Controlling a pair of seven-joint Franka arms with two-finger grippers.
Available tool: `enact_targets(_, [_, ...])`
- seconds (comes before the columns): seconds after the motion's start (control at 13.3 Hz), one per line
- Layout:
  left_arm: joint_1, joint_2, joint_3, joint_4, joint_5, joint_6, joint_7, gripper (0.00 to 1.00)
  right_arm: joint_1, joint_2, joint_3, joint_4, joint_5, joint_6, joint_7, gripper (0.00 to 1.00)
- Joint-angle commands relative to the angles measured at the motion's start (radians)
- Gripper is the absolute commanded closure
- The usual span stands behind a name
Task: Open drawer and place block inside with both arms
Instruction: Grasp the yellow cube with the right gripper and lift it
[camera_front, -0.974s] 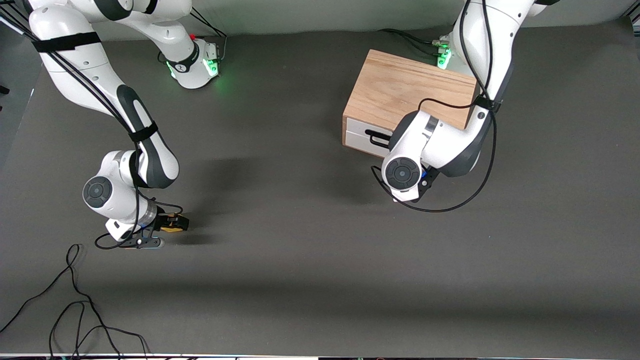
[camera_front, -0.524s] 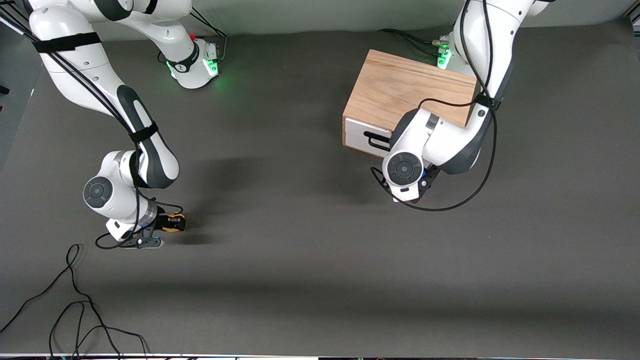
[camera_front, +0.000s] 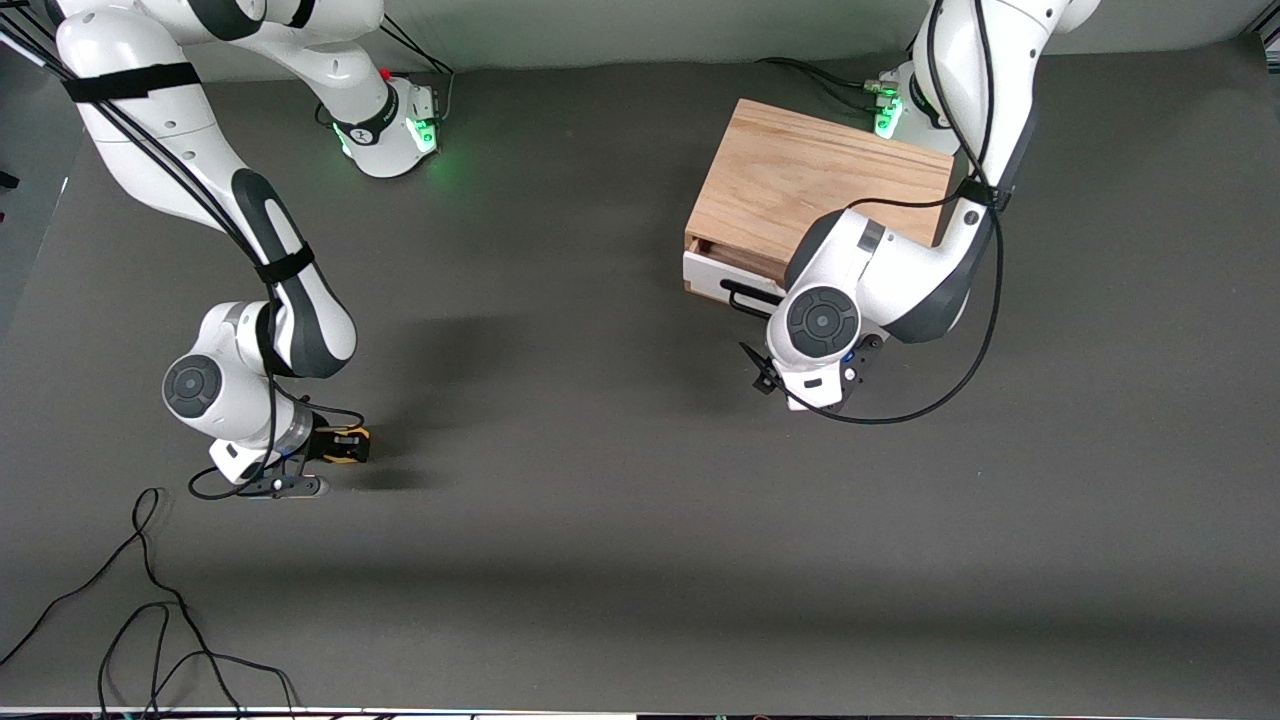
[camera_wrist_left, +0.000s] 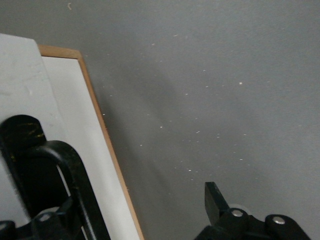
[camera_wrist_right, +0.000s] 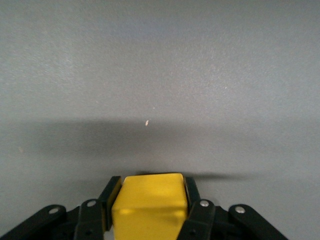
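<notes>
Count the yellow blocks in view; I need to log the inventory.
1. The block sits between the right end effector's fingers, low over the table toward the right arm's end. The barely open drawer might hide more.

Evenly and softly lit from above, no glare on the matte dark grey table (camera_front: 600, 560). Broad diffuse shadows beside both white jointed arms; a faint band just ahead of the right black gripper (camera_wrist_right: 148, 210). Green glow around the round bases (camera_front: 425, 135). Slightly soft close-up focus around the left black gripper (camera_wrist_left: 130, 215).
</notes>
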Motion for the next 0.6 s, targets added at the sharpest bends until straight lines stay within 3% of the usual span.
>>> enact_targets(0.0, [-0.003, 0.031, 0.005, -0.004, 0.014, 0.178, 0.011, 0.01, -0.001, -0.047, -0.003, 0.122, 0.015, -0.208, -0.004, 0.69])
enact_targets(0.37, [-0.002, 0.03, 0.01, 0.028, 0.019, 0.25, 0.057, 0.01, -0.022, -0.137, -0.007, 0.377, 0.014, -0.609, -0.004, 0.69])
enact_targets(0.52, [-0.003, 0.031, 0.012, 0.068, 0.021, 0.263, 0.059, 0.01, -0.022, -0.212, -0.019, 0.4, 0.014, -0.716, -0.004, 0.69])
